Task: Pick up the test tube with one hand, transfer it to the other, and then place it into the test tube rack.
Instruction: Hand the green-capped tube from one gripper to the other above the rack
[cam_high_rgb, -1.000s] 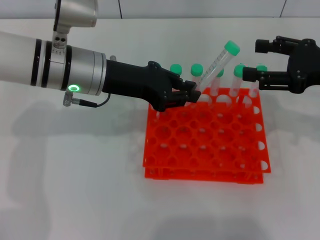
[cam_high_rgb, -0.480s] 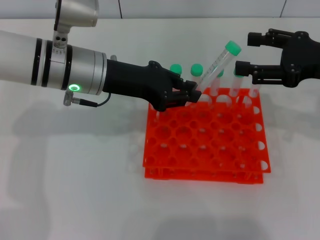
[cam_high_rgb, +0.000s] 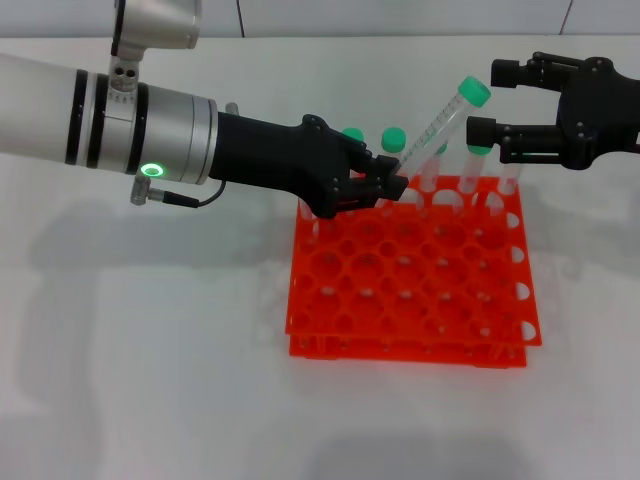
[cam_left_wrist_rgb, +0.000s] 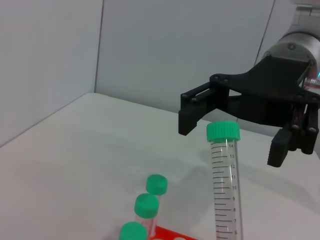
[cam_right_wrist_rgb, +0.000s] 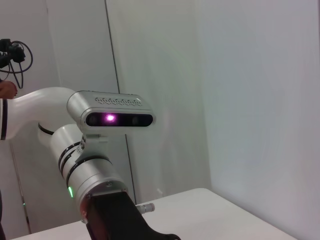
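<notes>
A: Head view first. What is the left gripper doing?

B: It reaches in from the left over the back-left corner of the rack. Its fingers are clamped on the lower end of the tube.

A: How does the tube sit?

B: It is tilted, with its green cap up and toward the right, raised above the back row of the rack and outside every hole.

A: And the right gripper?

B: It comes in from the right at about cap height. Its two fingers are spread apart, one behind the cap and one in front. I cannot tell whether either touches it.

A: Anything else in the rack?

B: Spare tubes with green caps stand upright in the back row, partly hidden behind the grippers. The rack stands on a white table.

A: Now the left wrist view.

B: The tube rises from the picture's edge, its graduated scale visible and its cap toward the right gripper. That gripper faces the camera with its fingers wide apart, the cap between them and in front of the black body. Three spare tubes show near a sliver of the rack.

A: And the right wrist view?

B: No tube or rack there. It shows the left arm with its green light, a camera unit on top glowing purple, and pale wall panels behind.
</notes>
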